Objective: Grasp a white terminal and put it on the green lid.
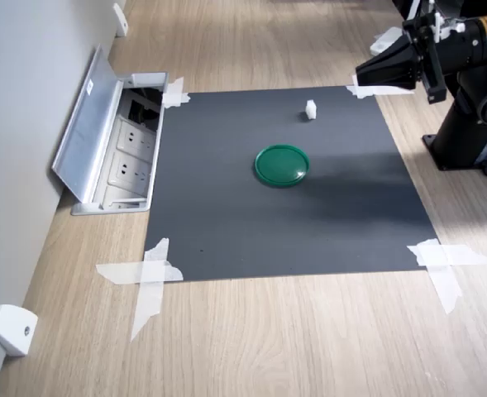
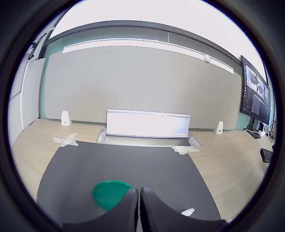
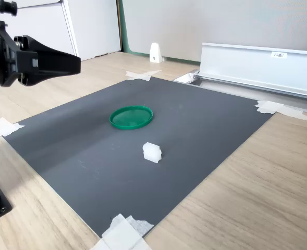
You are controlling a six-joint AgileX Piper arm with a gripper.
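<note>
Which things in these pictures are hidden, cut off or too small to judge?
- Terminal: in the wrist view only a tiny white speck near the lens rim; shape unreadable.
- Lid: in the wrist view partly covered by the gripper fingers.
- Arm base: cut off by the first exterior view's right edge.
- Socket box: interior shadowed under its raised cover.

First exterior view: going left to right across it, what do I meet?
White wedge block → open floor socket box → green lid → white terminal → gripper, shut, above the mat's corner.
</note>
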